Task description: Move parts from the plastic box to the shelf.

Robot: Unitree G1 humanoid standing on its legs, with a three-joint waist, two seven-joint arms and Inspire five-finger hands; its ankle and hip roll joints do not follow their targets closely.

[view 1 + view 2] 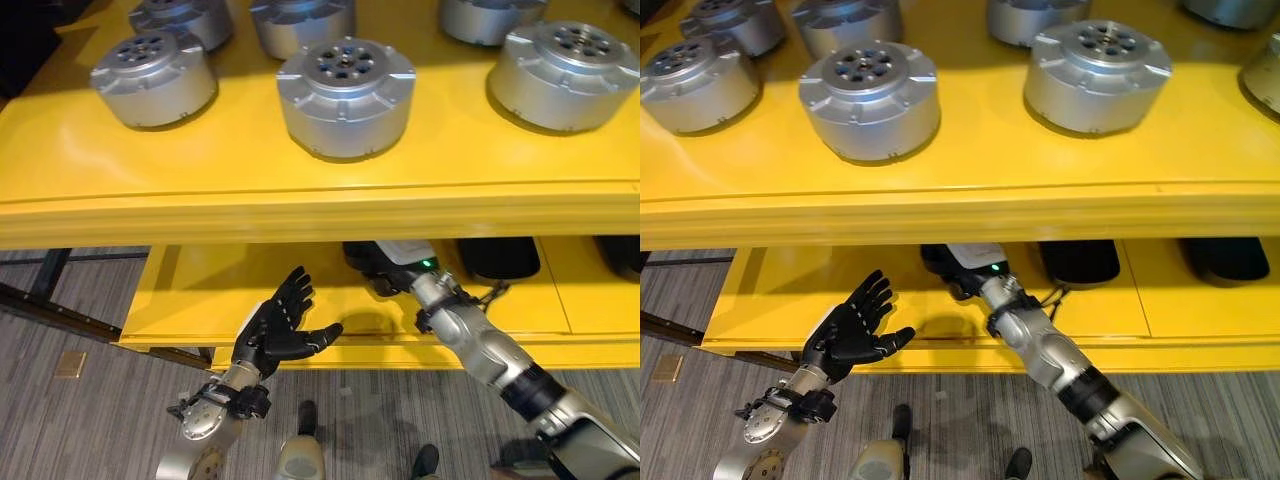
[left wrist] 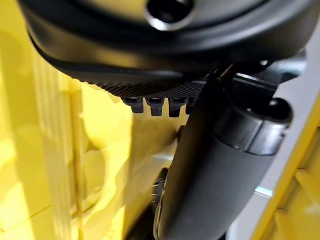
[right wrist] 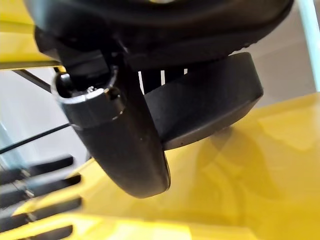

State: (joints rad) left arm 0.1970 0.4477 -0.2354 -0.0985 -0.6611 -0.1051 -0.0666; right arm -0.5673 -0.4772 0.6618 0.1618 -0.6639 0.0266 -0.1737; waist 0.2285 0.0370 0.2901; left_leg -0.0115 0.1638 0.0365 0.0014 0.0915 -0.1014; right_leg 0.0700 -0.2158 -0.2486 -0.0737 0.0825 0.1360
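A two-tier yellow shelf (image 1: 300, 205) fills the scene. Several silver round parts (image 1: 345, 92) stand on its upper tier. My right hand (image 1: 385, 262) reaches under that tier onto the lower tier (image 1: 200, 290), half hidden by the upper edge. In the right wrist view, a black round part (image 3: 210, 100) is held above the yellow surface. The thumb (image 3: 120, 140) lies against its rim and the fingers lie over its top. My left hand (image 1: 278, 330) hovers open, fingers spread, in front of the lower tier's edge and holds nothing.
Two more black parts (image 1: 498, 258) (image 1: 622, 255) sit on the lower tier to the right of my right hand. A black frame bar (image 1: 50, 305) runs along the grey carpet at the left. A small brass floor plate (image 1: 70, 364) lies near it.
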